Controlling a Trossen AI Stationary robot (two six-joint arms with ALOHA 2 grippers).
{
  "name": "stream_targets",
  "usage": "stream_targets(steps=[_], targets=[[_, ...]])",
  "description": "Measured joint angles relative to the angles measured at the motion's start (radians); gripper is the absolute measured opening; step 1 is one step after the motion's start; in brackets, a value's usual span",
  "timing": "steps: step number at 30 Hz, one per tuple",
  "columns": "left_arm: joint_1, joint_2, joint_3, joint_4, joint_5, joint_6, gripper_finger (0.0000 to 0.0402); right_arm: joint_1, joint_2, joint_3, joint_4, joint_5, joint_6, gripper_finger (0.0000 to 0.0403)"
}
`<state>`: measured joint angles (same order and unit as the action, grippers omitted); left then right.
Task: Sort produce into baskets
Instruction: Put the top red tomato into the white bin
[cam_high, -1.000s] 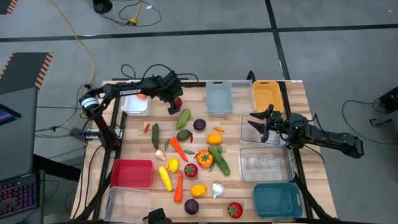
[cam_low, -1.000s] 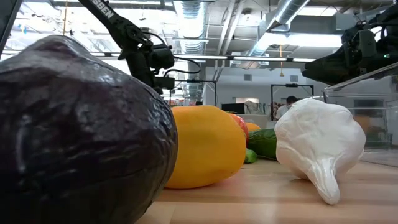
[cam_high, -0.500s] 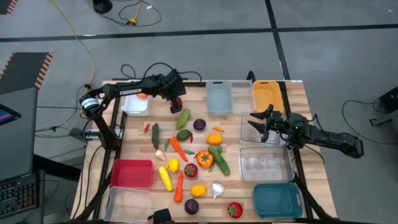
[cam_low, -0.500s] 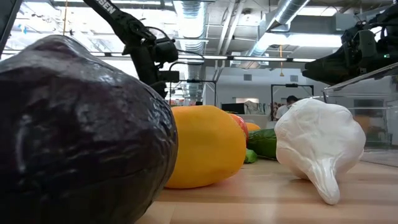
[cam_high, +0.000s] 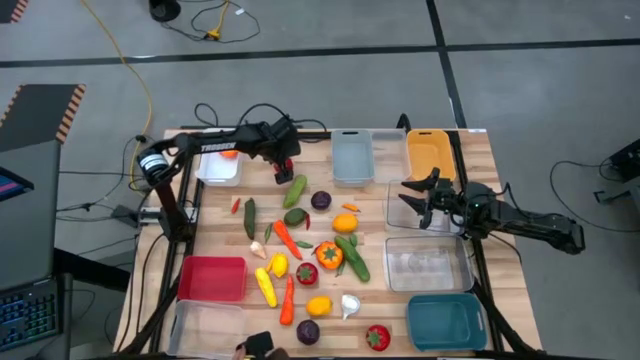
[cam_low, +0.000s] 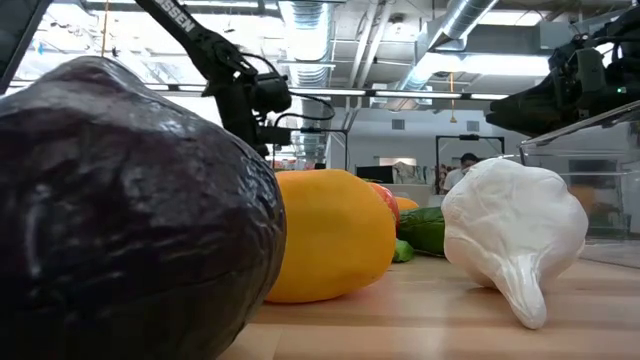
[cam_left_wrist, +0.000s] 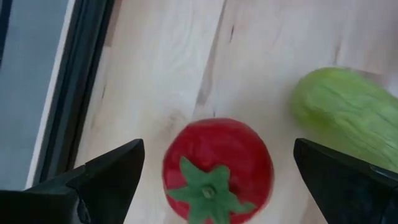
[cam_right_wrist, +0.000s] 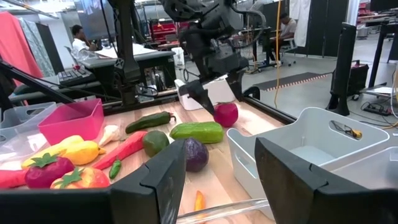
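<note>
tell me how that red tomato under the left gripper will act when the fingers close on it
The red tomato is round and lies loose on the wooden table, so an off-centre squeeze by the open left gripper would probably make it roll, perhaps toward the green cucumber beside it. Its smooth skin may slip. It looks like a light toy, so likely easy to lift.

From my seat the overhead picture is evenly bright, with soft short shadows under the produce and no glare on the table (cam_high: 400, 290). At table height, ceiling strip lights (cam_low: 310, 20) at twelve o'clock blow out white, and the purple round (cam_low: 130, 210) at nine o'clock looms dark and soft. In the left wrist view the tomato (cam_left_wrist: 216, 169) is slightly blurred.
</note>
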<state>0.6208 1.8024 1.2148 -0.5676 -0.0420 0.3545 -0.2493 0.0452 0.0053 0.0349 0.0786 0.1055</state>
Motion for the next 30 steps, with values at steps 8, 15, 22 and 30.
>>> stream_targets(steps=[8,15,22,30], targets=[[0.013,0.034,0.0,-0.011,0.002,0.0,0.0395,0.0,0.001,0.0,0.0,-0.001,0.0,0.0218],[0.022,0.034,0.0,-0.017,0.01,-0.009,0.0338,0.0,0.001,0.0,0.0,-0.001,0.0,0.0218],[0.021,0.033,0.0,-0.023,0.011,-0.016,0.0266,0.0,0.001,0.0,0.0,0.0,0.0,0.0218],[0.021,0.033,0.142,-0.244,-0.069,-0.014,0.0264,0.0,0.001,0.0,0.0,0.0,0.0,0.0218]])
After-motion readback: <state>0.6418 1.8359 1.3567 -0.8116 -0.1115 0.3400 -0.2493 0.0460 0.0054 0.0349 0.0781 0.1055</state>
